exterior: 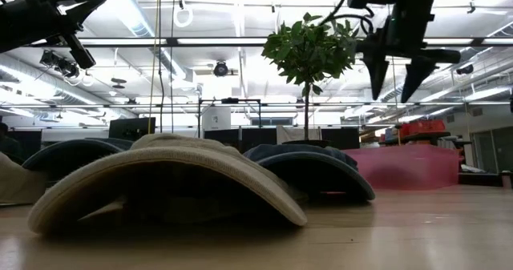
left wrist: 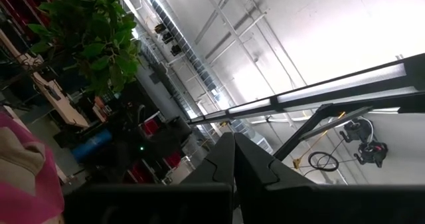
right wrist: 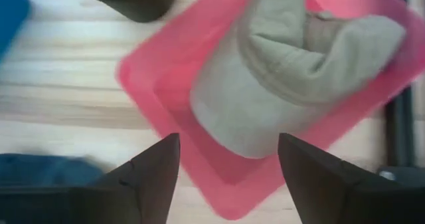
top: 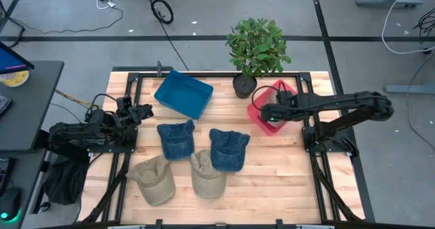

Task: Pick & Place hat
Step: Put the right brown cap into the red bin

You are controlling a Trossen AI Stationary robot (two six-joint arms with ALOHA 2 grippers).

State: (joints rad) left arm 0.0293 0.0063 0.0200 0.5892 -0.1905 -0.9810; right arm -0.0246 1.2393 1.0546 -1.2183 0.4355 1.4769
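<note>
Right gripper (right wrist: 226,159), jaws wide and empty, hung above the crumpled beige fabric cap (right wrist: 285,71) lying in the translucent pink plastic bin (right wrist: 166,111), at two o'clock on the table. Left gripper (top: 139,111), closed and empty, waited at nine o'clock. Descending could snag the cap's fabric.

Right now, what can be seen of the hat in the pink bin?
The beige cap looks like soft, crumpled cloth, its crown folded in on itself and a rounded edge, maybe the brim, toward the camera. It lies inside the pink bin, resting on its floor. The right gripper hangs open above it, touching nothing.
</note>
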